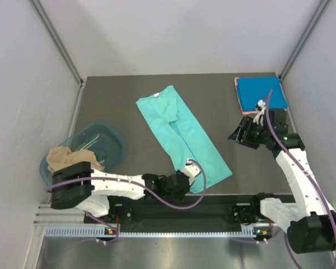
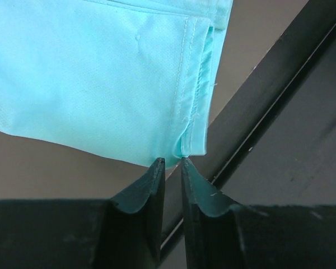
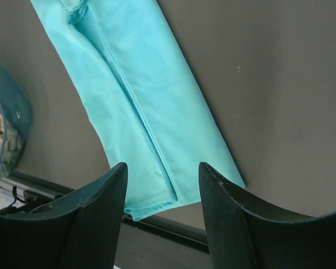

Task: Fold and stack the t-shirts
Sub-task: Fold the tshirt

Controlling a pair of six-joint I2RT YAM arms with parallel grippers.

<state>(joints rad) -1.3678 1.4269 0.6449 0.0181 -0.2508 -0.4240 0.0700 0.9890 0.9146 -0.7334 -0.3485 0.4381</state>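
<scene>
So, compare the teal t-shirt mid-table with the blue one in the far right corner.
The teal t-shirt is a long strip, folded only lengthwise; the blue t-shirt is a compact rectangle. Teal lies diagonally; blue sits squarely in the corner. Blue tops a pink layer; teal lies alone. Both lie flat, solid-coloured.

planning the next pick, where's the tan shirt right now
In the top view the tan shirt sits bunched at the near-left end of the teal tub, on the table's left side.
</scene>
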